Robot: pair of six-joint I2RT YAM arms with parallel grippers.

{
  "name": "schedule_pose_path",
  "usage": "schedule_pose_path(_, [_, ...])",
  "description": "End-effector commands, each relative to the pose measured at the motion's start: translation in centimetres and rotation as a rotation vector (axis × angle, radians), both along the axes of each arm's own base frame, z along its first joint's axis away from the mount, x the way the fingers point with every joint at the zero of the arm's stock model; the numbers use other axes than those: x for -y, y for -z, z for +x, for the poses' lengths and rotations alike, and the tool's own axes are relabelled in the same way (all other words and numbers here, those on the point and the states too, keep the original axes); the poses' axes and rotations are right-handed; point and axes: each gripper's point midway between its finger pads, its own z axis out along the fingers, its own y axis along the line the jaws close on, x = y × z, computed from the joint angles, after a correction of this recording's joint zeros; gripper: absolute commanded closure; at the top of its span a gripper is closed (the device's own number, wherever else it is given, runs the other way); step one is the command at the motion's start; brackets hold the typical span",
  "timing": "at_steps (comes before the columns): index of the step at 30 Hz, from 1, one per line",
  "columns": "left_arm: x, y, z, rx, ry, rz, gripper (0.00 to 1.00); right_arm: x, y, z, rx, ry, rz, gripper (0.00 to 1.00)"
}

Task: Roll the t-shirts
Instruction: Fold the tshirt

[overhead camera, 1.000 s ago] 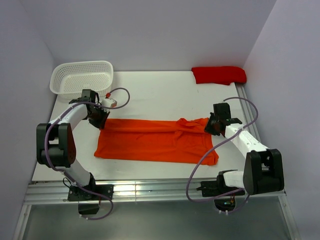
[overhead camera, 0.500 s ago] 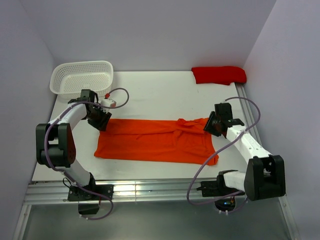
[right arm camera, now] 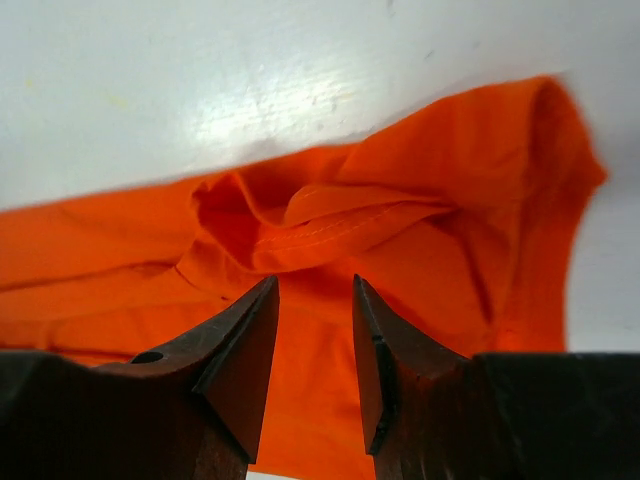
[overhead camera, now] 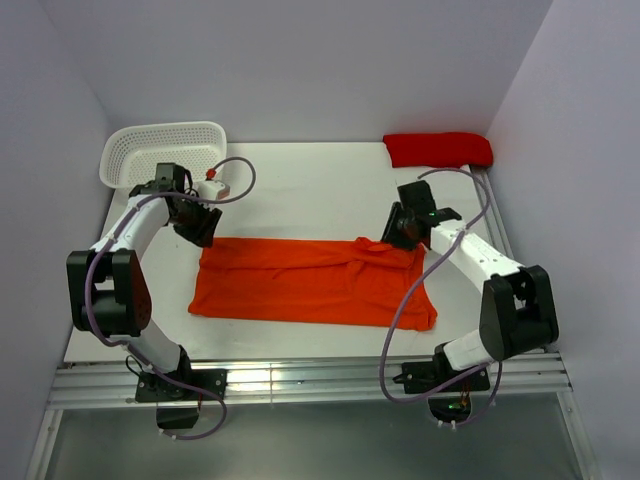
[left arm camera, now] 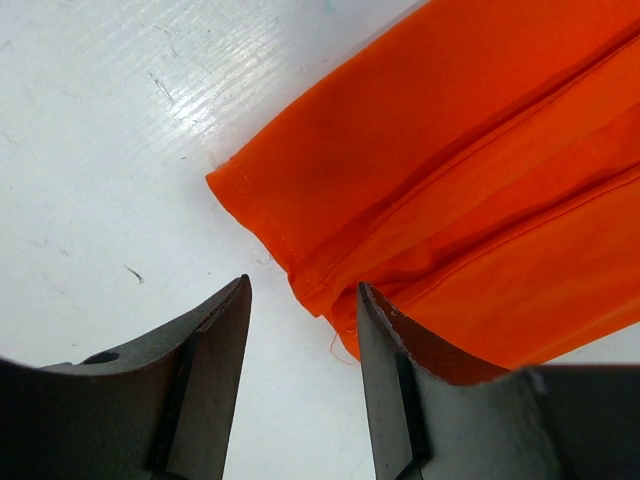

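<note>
The orange t-shirt (overhead camera: 315,282) lies flat on the table (overhead camera: 300,190), already folded into one long band, and the two grippers stand at its two ends, both on the far edge of the band. The left gripper (overhead camera: 199,228) is released: in its wrist view the two fingers are well parted with white table and a bit of the shirt between them, and a stitched corner of the shirt lies just in front of the fingertips, not touching them as far as I can tell. The right gripper (overhead camera: 397,228) is also released and holds nothing; its fingers are parted less widely, and just ahead of them the fabric is bunched into a small raised fold with a seam. A white basket (overhead camera: 165,152) is behind the left gripper, and a red cloth (overhead camera: 438,150) lies well beyond the right gripper, near the wall. I judge that the folding part is done or almost done, and that the rolling itself is not yet begun, because no turn of fabric shows at either end. The next move calls for each gripper to go down and close on all layers of its corner. The thin cloth may slip, and the wrinkled right end should probably be smoothed first.
</note>
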Motion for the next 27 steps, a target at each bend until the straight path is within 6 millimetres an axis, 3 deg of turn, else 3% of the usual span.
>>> schedule_pose_path(1, [0.6,-2.3,0.9,0.048,-0.005,-0.041,0.48,-2.2,-0.2,1.0,0.018,-0.005,0.019,0.57])
schedule_pose_path(8, [0.6,-2.5,1.1,0.053,-0.004,-0.044,0.48,-4.7,1.8,0.5,-0.011,-0.021,0.038,0.56])
schedule_pose_path(18, [0.7,-2.4,1.2,0.050,-0.004,-0.051,0.49,-4.6,2.6,0.8,-0.023,0.036,0.037,0.55])
schedule_pose_path(27, [0.8,-2.2,1.2,0.043,-0.007,-0.054,0.49,-5.5,0.3,2.0,0.040,-0.017,-0.105,0.56])
